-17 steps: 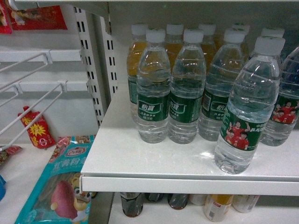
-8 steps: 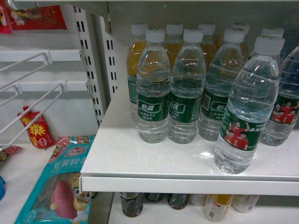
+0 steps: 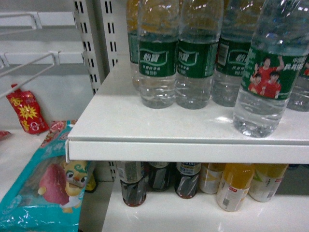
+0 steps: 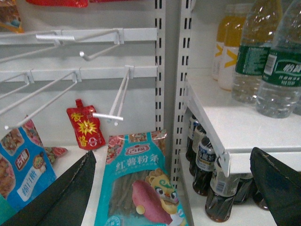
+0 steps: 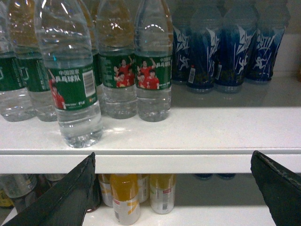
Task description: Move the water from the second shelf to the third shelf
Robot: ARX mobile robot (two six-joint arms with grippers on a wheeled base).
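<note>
One water bottle (image 3: 267, 77) stands alone at the white shelf's (image 3: 193, 145) front edge, ahead of its row. Right gripper (image 5: 174, 188) jaws wide apart, empty, below shelf lip; left gripper (image 4: 174, 188) likewise spread. Best approach: raise right gripper, centre on the green label, clear of neighbouring bottles.

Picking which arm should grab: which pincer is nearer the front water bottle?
Right. The right pincer hangs open just below the front water bottle; the left pincer faces the snack bay further left.
</note>
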